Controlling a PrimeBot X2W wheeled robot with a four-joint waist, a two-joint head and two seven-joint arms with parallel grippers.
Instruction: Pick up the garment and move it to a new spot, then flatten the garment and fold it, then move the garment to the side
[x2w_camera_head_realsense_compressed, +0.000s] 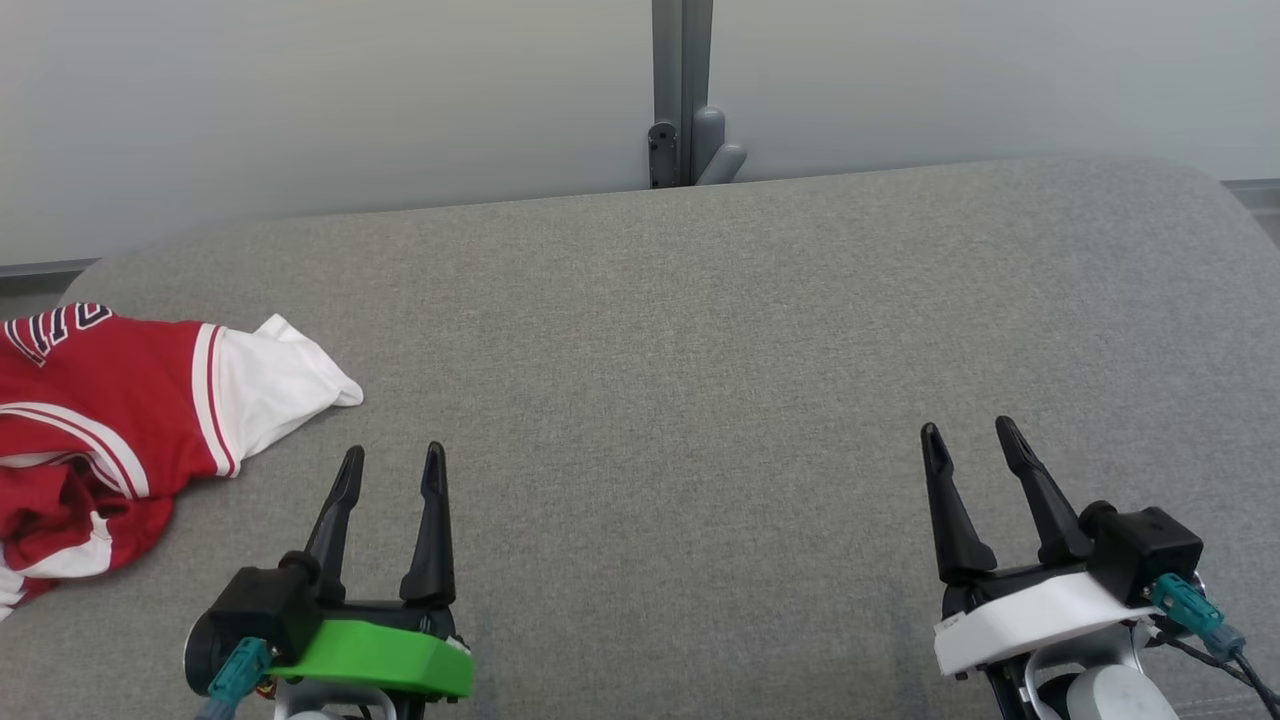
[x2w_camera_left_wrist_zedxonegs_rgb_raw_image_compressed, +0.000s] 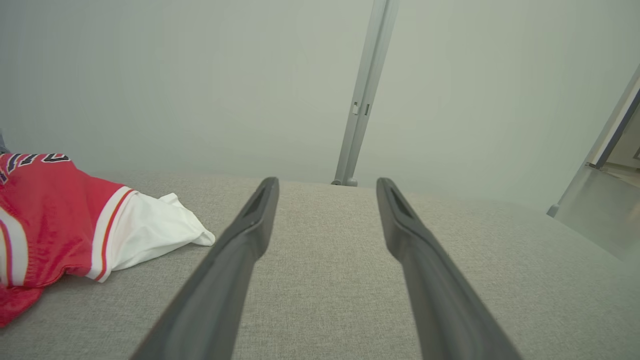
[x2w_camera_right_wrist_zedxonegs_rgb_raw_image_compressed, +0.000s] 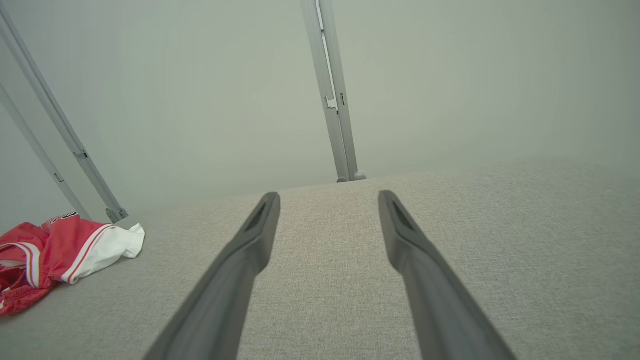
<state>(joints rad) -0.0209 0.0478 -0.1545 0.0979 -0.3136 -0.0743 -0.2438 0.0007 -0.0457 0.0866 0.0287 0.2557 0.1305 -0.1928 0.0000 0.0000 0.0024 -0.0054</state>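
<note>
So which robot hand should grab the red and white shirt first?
Probably the left. The left gripper is open and sits close beside the crumpled garment; the right gripper, also open, is far across the grey surface.

Grey cushion (x2w_camera_head_realsense_compressed: 700, 330), pale wall (x2w_camera_head_realsense_compressed: 300, 90)

Grey fabric surface (x2w_camera_head_realsense_compressed: 700, 330); crumpled red-white garment (x2w_camera_head_realsense_compressed: 110, 420) lying at left edge.

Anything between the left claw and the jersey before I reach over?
No. The stretch between the left claw and the jersey is bare grey fabric. It shows in the head view and in the left wrist view.
</note>
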